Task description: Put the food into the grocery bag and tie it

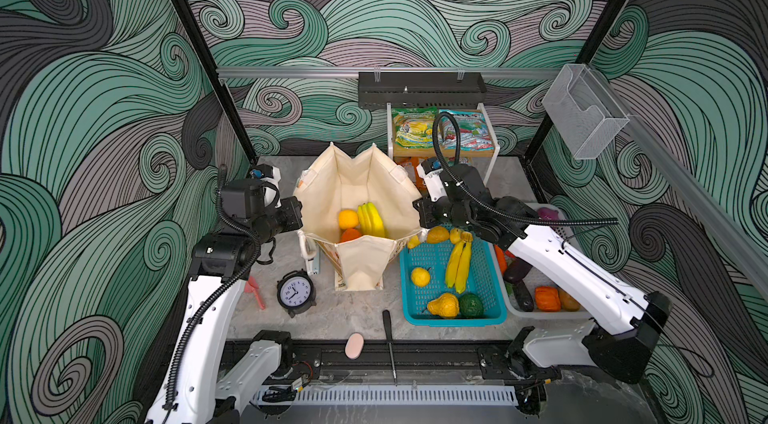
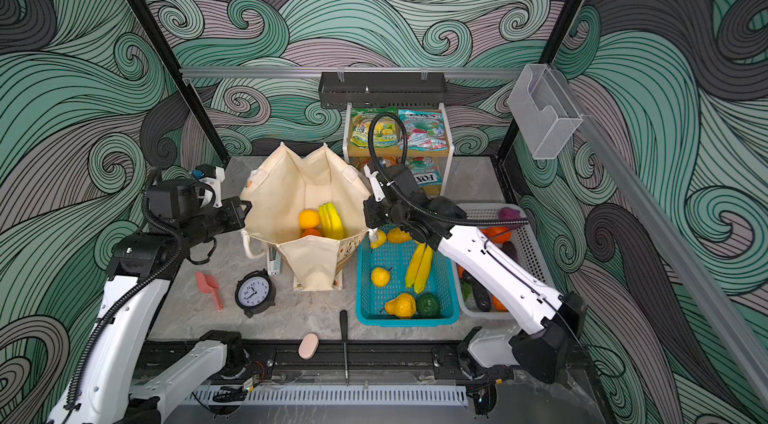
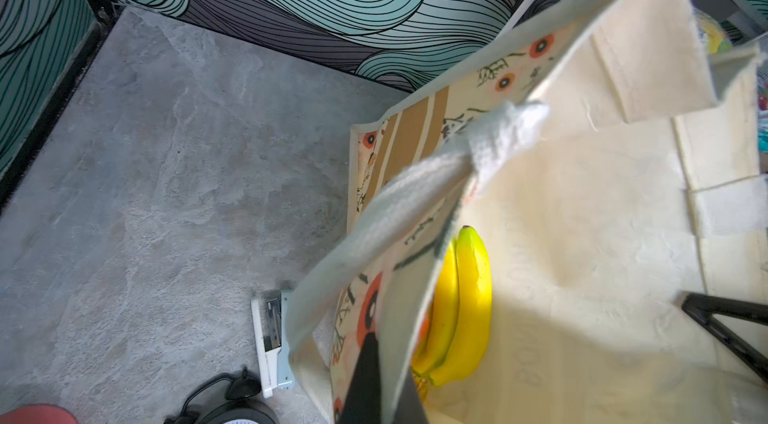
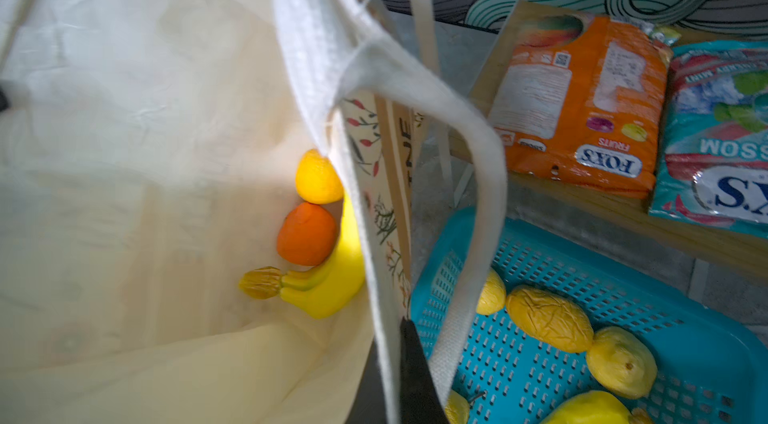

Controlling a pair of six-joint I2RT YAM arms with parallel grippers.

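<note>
Cream tote bag (image 1: 365, 180) centre frame, upright, mouth open; banana bunch (image 1: 372, 220), yellow-orange fruit (image 1: 348, 219), orange (image 1: 350, 234) inside; snack packets (image 1: 415, 126) upper right, outside.

top pair: high over the front edge, side by side, looked down and back across the whole table (image 1: 353, 318) | left wrist: close at the grocery bag (image 3: 582, 234) rim, peered inside | right wrist: close at the opposite rim, also caught the teal basket (image 4: 561, 251) | both wrists shared the bananas (image 3: 473, 297) inside
</note>
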